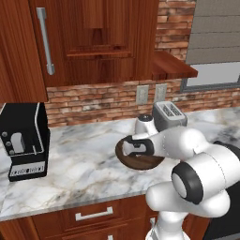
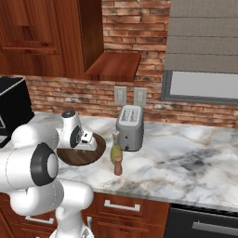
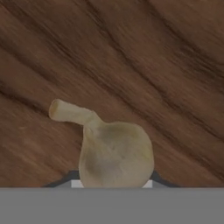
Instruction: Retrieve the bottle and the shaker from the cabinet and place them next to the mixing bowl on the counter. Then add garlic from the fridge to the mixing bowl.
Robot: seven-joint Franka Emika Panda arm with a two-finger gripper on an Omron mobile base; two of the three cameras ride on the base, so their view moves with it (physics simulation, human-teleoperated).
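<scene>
**Garlic held over the mixing bowl**

Through the hand view I see the garlic (image 3: 114, 157) clamped in my gripper (image 3: 111, 183), its stem pointing up-left against the dark wood grain of the mixing bowl (image 3: 131, 57). From the right base view my arm is bent low over the bowl (image 2: 79, 158) on the table (image 2: 186, 162). The bottle (image 2: 115, 149) and the shaker (image 2: 118, 166) stand just to the right of the bowl, the shaker in front of the bottle, with a grey toaster (image 2: 129, 122) behind them. In the left base view the bowl (image 1: 140, 161) sits partly hidden by my arm, and a black coffee machine (image 1: 23, 140) stands well apart at the left.
</scene>
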